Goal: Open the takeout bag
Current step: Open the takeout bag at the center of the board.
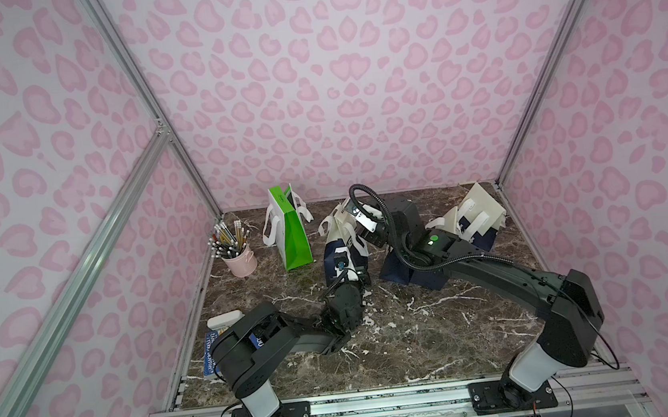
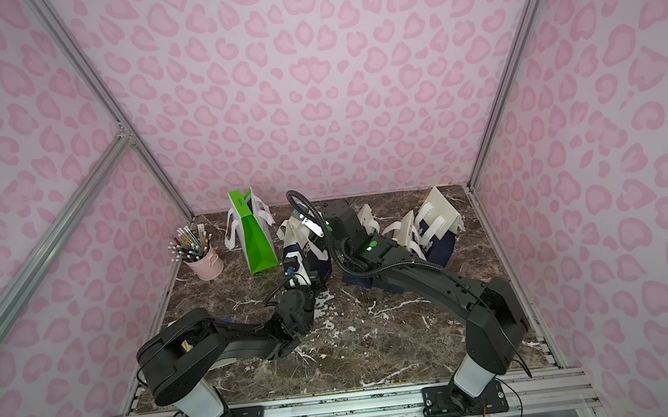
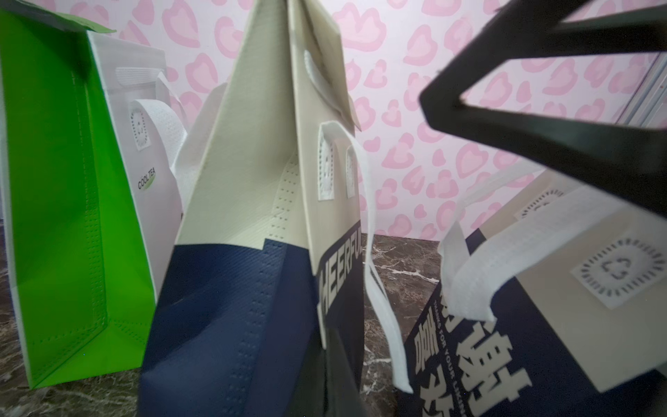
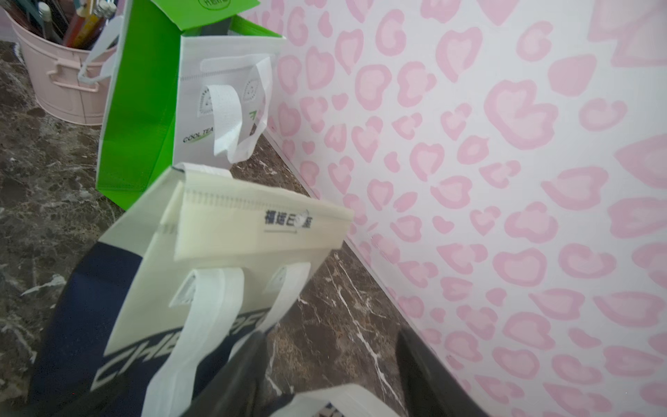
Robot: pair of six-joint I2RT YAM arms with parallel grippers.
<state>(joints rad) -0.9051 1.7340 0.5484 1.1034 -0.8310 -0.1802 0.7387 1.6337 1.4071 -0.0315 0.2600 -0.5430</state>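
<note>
Both top views show right arm [image 1: 497, 273] outstretched toward takeout bag [image 1: 336, 230].

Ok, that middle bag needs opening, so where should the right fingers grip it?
Pinch the middle bag by its cream flap, at the free lower edge above the handles, coming from that handle side: the flap folds down there, facing the right gripper.

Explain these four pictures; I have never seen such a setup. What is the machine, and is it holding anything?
Two black robot arms stand at a marble table. Two pictures look down from overhead; the other two come from cameras on each arm's wrist. On the table: a green bag, a navy-and-cream bag, similar bags beside the right arm, and a pink bucket of pencils. The left hand is shut, apparently pinching the navy-and-cream bag low down. The right hand is open, holding nothing.
</note>
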